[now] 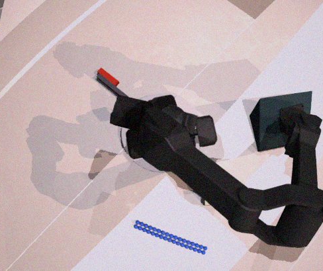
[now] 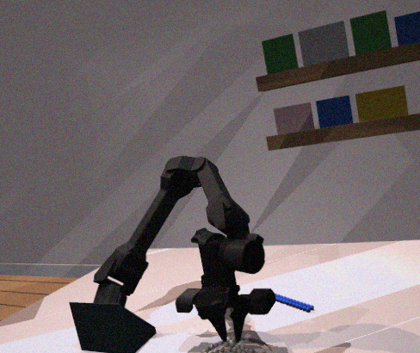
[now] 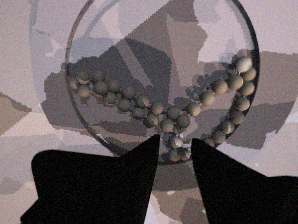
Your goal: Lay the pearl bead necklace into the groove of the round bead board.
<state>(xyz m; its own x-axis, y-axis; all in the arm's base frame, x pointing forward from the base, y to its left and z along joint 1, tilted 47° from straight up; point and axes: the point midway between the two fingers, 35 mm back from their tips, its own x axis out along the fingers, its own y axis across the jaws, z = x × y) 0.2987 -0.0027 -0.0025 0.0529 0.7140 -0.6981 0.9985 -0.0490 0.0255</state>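
The round bead board (image 3: 67, 50) (image 1: 122, 143) is clear with a dark ring line. The arm hides most of it in the top view. The pearl bead necklace (image 3: 101, 87) lies bunched inside the ring in the wrist view. A double row crosses from the left side to the lower middle, one run rises to the upper right, and another follows the ring's right side. My gripper (image 3: 175, 141) (image 2: 231, 340) points down at the board's lower edge, its fingers partly open. A few beads lie in the gap at the tips, clear of both fingers. The fingertips are hidden in the top view.
A double row of blue beads (image 1: 169, 236) (image 2: 293, 302) lies off the board. A red block (image 1: 108, 77) lies beside a dark bar (image 1: 108, 85) near the wrist. A small cream block (image 1: 206, 201) is hidden under the arm. Wall shelves (image 2: 345, 66) stand behind.
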